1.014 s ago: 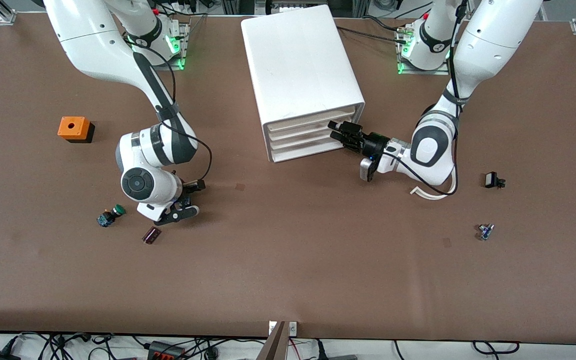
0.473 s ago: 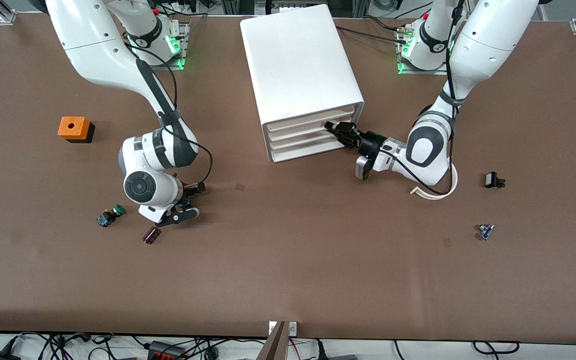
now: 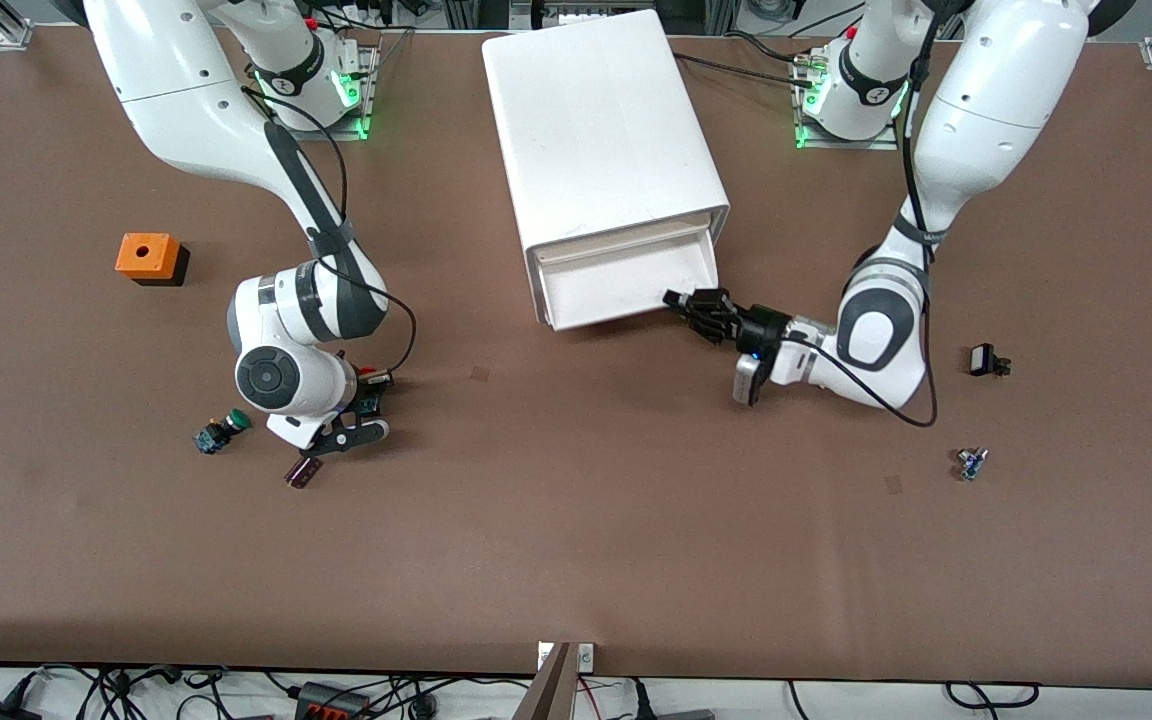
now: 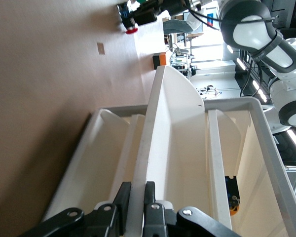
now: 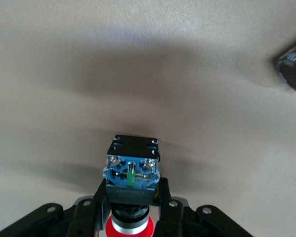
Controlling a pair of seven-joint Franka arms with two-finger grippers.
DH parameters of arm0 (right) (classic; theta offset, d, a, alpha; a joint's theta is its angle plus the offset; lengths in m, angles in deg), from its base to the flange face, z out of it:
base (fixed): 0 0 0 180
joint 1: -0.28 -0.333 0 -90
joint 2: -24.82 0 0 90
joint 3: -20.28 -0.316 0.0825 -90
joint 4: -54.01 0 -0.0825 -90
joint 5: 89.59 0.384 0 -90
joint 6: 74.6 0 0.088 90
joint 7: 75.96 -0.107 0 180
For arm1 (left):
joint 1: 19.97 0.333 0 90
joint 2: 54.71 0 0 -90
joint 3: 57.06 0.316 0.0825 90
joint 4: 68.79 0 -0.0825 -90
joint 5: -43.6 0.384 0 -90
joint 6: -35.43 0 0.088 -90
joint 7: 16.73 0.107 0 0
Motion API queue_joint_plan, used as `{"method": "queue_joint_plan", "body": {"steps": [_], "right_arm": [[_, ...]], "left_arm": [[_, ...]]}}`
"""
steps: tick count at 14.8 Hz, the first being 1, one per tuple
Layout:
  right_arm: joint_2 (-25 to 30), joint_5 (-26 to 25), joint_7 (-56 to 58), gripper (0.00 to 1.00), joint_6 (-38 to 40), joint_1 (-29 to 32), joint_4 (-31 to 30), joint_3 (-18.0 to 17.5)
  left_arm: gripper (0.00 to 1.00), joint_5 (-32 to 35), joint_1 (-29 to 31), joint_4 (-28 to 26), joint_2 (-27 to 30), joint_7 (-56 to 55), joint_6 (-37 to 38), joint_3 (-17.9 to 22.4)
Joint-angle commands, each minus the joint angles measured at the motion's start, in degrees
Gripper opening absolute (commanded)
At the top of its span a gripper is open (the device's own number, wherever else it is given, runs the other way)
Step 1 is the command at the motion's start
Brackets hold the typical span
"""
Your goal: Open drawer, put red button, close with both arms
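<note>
Start at the right arm's end of the table (image 3: 576,560): you see an orange box (image 3: 148,257) with a hole in its top, well apart from everything else. Nearer the front camera lies a green-capped button (image 3: 220,430), and just beside it the right tool (image 3: 361,405) is clenched on the red button (image 5: 130,190). In the right wrist view the fingers (image 5: 99,197) press the button's black-and-blue body from both sides, with the red cap between them near the tool's palm. The button seems lifted just off the table, though you cannot be sure from these views. A small dark reddish part (image 3: 303,470) lies on the table close to that tool, nearer the front camera.

In the middle stands the white cabinet (image 3: 596,120). Its second drawer (image 3: 626,285) from the top is pulled out, showing its bare white floor.

The left tool (image 3: 693,305) is shut tight on the drawer's front lip at the corner toward the left arm's end; the left wrist view shows the thin white edge pinched between the fingers (image 4: 150,207).

Toward the left arm's end, you find a small black part (image 3: 987,361) and, nearer the front camera, a tiny blue part (image 3: 971,463)
</note>
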Motion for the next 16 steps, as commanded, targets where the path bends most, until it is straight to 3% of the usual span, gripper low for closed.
{"method": "queue_joint_plan", "body": {"steps": [1, 3, 4, 5, 6, 9, 12, 16], "right_arm": [[-0.1, 0.9, 0.3, 0.00, 2.2, 0.3, 5.3, -0.2], [0.2, 0.6, 0.2, 0.00, 3.3, 0.0, 10.5, -0.2], [0.5, 1.0, 0.1, 0.00, 4.4, -0.6, 13.9, -0.2], [0.7, 1.1, 0.1, 0.00, 5.0, -0.9, 16.9, -0.3], [0.7, 1.1, 0.1, 0.00, 5.0, -1.1, 19.7, -0.6], [0.6, 1.1, 0.2, 0.00, 5.4, -4.3, 26.0, -1.2], [0.7, 1.1, -2.9, 0.00, 5.6, -10.6, 28.9, -1.6], [-0.9, 1.0, -14.9, 0.00, 4.3, -19.9, 34.3, -1.6]], "left_arm": [[0.10, 5.5, 0.7, 8.4, -4.8, -1.1, -0.7, 1.4], [0.11, 6.2, 1.1, 10.6, -5.0, -1.0, -0.7, 1.5], [0.28, 6.2, 1.1, 10.8, -5.2, -1.0, -0.8, 1.5], [0.90, 5.9, 1.0, 10.8, -5.0, -1.0, -0.9, 1.5], [1.00, 5.9, 1.2, 10.9, -4.6, -0.8, -0.8, 1.5], [1.00, 9.2, 2.8, 14.2, -3.0, -2.6, 1.1, 1.5], [1.00, 20.4, 3.2, 19.3, 0.1, -19.8, 6.5, 1.4], [1.00, 27.4, 3.6, 22.7, 5.0, -37.5, 12.9, 1.5]]}}
